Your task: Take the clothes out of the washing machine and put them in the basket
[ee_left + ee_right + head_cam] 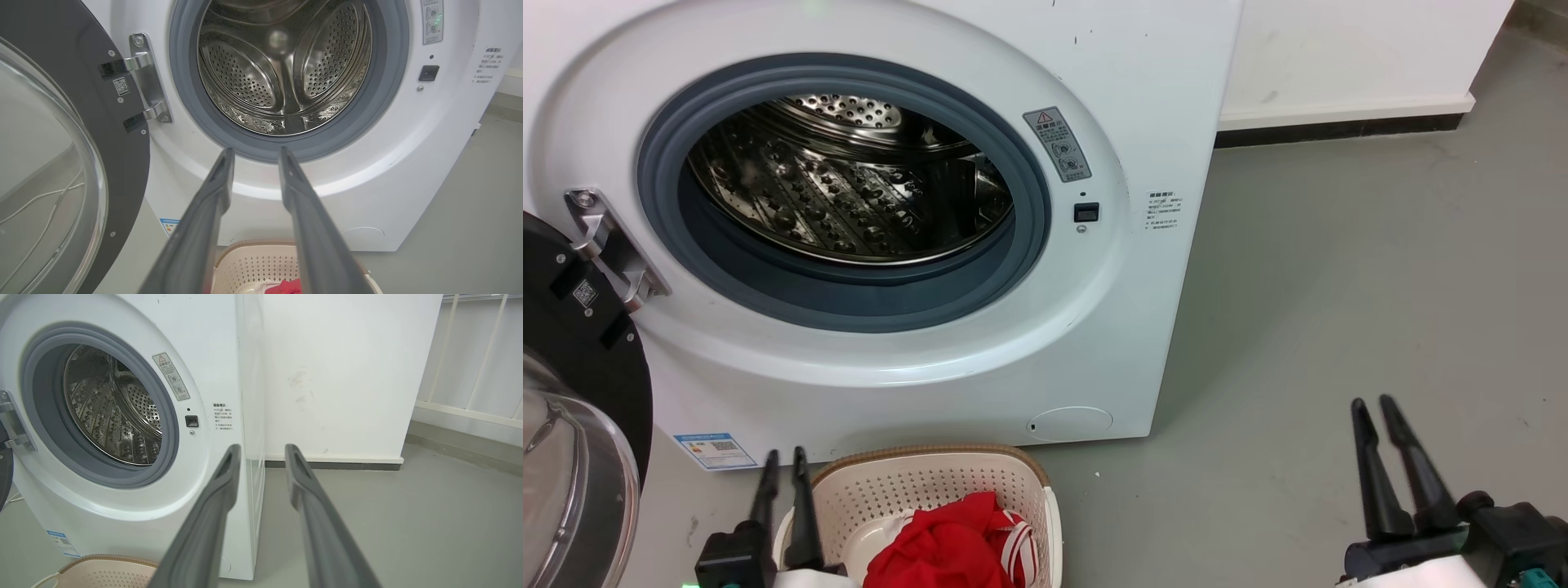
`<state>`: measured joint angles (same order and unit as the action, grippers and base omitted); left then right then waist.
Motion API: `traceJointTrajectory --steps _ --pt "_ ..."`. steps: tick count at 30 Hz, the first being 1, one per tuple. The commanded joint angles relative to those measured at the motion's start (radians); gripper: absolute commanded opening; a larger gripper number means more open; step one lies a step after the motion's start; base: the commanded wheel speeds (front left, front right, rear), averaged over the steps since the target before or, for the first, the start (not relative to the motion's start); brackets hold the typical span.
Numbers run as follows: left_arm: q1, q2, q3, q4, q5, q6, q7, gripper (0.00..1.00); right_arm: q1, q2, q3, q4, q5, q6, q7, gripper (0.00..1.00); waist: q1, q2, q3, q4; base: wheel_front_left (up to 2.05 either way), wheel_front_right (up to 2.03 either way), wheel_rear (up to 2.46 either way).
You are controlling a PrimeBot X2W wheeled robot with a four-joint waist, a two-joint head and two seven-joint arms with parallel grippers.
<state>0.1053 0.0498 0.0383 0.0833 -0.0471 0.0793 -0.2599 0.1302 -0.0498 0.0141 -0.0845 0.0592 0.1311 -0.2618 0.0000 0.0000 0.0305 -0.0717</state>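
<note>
Clothes (pixel 947 543), red with white-and-red striped trim, lie bunched in the basket (pixel 907 490), toward its near right side. The basket stands on the floor (pixel 1339 286) just in front of the washer (pixel 1094 343), below the round opening.

The washer's door (pixel 572 457) is swung wide open to the left. It hangs from a metal hinge (pixel 609 245), and its black rim and glass bowl face outward. Inside the grey seal (pixel 849 298), the drum (pixel 849 196) shows perforated steel and raised ribs.

The left gripper (pixel 784 453) is at the lower left of the head view, fingers pointing up. They are parted by a narrow gap with nothing between them, so the gripper is released. In that view its right finger crosses the basket's left rim, and I cannot tell whether it touches the rim. In the left wrist view the two fingers reach toward the lower edge of the seal. The basket's far wall and a scrap of red cloth show low down between them.

The right gripper (pixel 1372 402) is at the lower right of the head view, above bare floor and well apart from the basket and washer. Its fingers are also spread and hold nothing. In the right wrist view they point toward the washer's right front corner and the foot of the white wall (pixel 1339 49) behind it. A curve of the basket's brown rim shows at the lower left of that view.
</note>
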Motion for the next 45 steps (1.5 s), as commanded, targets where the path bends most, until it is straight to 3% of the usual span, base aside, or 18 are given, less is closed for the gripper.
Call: traceJointTrajectory --steps 1,23,45 --pt "0.001 -0.001 0.000 0.008 -0.002 0.000 0.003 0.00 0.001 0.000 0.000 0.007 0.003 0.000 0.001 0.00 0.0000 0.0000 0.000 0.000 0.00 0.00 0.00" --pt "-0.059 0.000 0.022 0.051 -0.415 -0.056 0.102 0.00 -0.063 -0.027 0.002 0.090 0.444 0.000 0.072 0.00 0.0000 0.0000 -0.005 0.012 0.00 0.00 0.00" --pt "-0.107 0.000 0.038 0.083 -0.760 -0.103 0.183 0.00 -0.116 -0.039 -0.011 0.160 0.799 0.000 0.142 0.00 0.0000 0.0000 -0.009 0.024 0.00 0.00 0.00"
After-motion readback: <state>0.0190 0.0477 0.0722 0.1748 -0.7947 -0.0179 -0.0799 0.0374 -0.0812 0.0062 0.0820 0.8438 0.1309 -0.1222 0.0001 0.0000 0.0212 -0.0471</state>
